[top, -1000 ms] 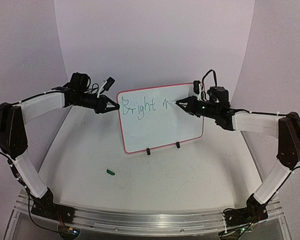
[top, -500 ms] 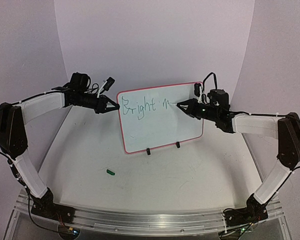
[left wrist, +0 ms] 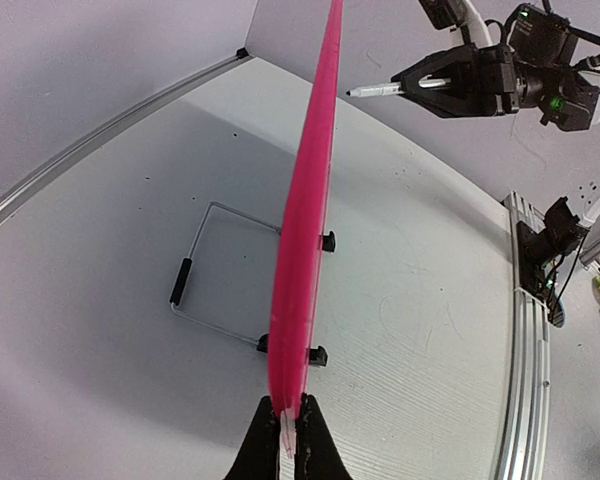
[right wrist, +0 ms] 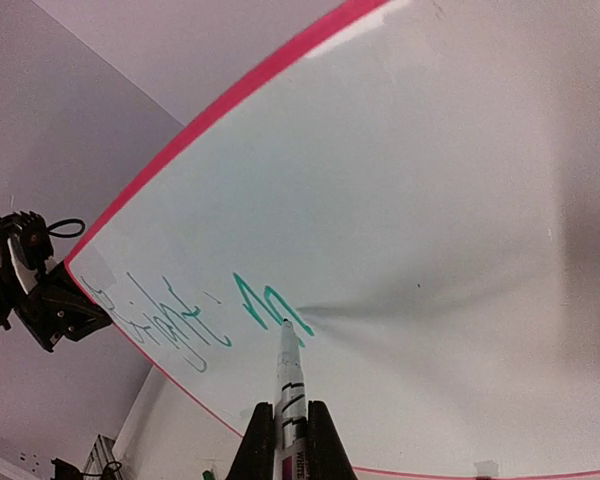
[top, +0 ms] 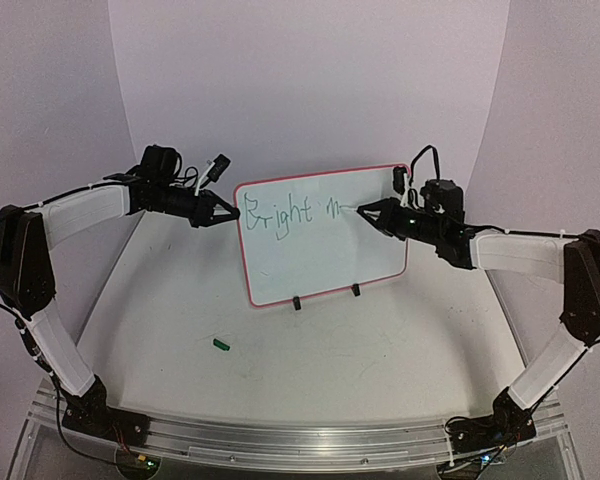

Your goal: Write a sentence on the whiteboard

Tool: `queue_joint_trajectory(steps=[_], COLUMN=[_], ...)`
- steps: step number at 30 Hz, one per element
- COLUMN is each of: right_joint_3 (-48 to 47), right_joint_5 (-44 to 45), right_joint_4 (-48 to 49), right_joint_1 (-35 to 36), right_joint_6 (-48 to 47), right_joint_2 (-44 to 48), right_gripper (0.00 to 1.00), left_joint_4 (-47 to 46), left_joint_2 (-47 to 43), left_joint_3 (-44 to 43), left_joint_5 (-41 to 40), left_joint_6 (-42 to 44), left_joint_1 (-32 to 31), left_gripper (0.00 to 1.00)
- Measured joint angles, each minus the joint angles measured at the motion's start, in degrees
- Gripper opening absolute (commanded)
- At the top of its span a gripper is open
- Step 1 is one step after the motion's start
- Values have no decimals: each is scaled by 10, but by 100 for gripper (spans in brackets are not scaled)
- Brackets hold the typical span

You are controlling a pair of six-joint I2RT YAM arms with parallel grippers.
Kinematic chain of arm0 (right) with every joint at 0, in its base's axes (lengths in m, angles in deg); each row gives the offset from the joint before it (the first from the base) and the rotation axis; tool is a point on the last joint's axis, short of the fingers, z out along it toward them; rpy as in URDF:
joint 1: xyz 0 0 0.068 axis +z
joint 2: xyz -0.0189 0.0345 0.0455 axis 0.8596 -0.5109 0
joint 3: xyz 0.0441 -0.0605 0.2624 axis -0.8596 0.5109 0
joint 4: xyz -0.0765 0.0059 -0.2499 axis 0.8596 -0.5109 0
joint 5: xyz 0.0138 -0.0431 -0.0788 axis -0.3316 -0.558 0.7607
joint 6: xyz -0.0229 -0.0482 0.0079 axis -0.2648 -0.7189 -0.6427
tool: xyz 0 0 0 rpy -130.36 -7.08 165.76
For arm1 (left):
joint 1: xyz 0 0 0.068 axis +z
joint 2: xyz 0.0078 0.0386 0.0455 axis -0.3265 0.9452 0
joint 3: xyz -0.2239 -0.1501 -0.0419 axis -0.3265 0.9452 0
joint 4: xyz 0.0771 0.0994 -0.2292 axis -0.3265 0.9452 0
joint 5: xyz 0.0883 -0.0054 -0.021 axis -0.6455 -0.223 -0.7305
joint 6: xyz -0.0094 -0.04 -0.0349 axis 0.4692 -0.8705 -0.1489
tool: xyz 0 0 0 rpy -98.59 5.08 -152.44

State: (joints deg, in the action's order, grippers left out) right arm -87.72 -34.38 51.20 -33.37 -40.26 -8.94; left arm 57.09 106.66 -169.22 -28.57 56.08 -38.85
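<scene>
The whiteboard [top: 320,250] stands upright on two black clip feet at the table's middle back. It has a red-pink rim and green writing, "Bright" and the start of an "m". My left gripper [top: 223,216] is shut on the board's left rim; the left wrist view shows the rim [left wrist: 305,230] edge-on between the fingers. My right gripper [top: 368,213] is shut on a white marker [right wrist: 289,385]. The marker's tip touches the board [right wrist: 420,200] at the end of the green "m" strokes [right wrist: 270,305].
A small green marker cap [top: 220,344] lies on the table in front of the board, to the left. A wire stand [left wrist: 215,275] props the board from behind. A curved white backdrop closes the back and sides.
My right gripper has moved the marker a little to the right along the board. The single green stroke after "Bright" has grown into more of an "m". The left arm has not moved.
</scene>
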Motion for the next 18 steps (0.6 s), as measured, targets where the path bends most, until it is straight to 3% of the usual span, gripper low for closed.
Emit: queue_joint_trajectory(steps=[18], right_joint_3=[0], right_joint_5=[2], right_joint_4=[12], right_joint_1=[-12], right_joint_6=[9], right_joint_2=[14], right_gripper=[0], left_joint_4=[0], left_joint_2=[0], left_joint_3=[0], left_joint_5=[0], left_joint_6=[0], left_joint_1=[-1], left_gripper=[0])
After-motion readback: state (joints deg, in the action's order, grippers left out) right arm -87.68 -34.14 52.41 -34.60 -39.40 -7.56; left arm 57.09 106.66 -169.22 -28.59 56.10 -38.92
